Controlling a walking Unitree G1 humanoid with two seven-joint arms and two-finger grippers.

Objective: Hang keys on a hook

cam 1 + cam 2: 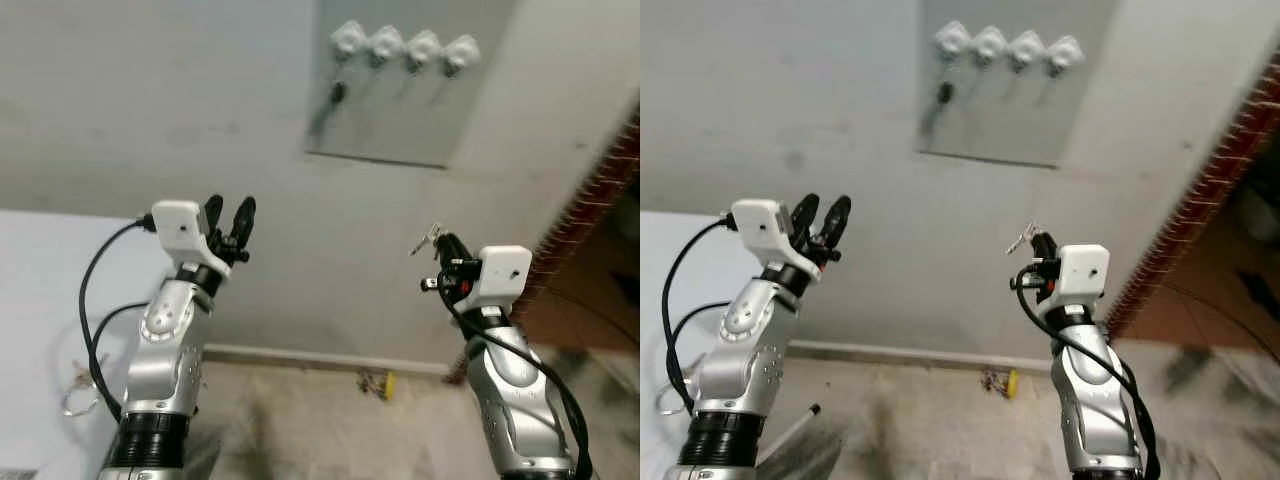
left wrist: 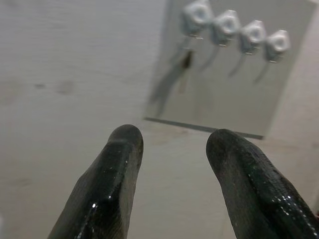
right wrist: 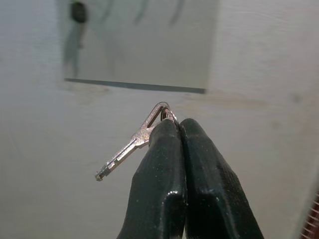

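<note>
A grey board [image 1: 400,110] on the white wall carries a row of white hooks [image 1: 405,46]. A dark key [image 1: 336,95] hangs from the leftmost hook. My right gripper [image 1: 445,243] is raised below and right of the board, shut on the ring of a silver key [image 3: 130,146] that sticks out sideways from its fingertips [image 3: 179,130]. The key [image 1: 427,240] is well short of the hooks. My left gripper [image 1: 229,215] is held up at the left, open and with nothing between its fingers [image 2: 119,164], pointing toward the board.
A brick wall edge [image 1: 590,210] runs down the right. A skirting board [image 1: 320,357] meets the grey floor, where a small yellow object [image 1: 384,383] lies. A white surface [image 1: 40,300] with keys on a ring is at the left.
</note>
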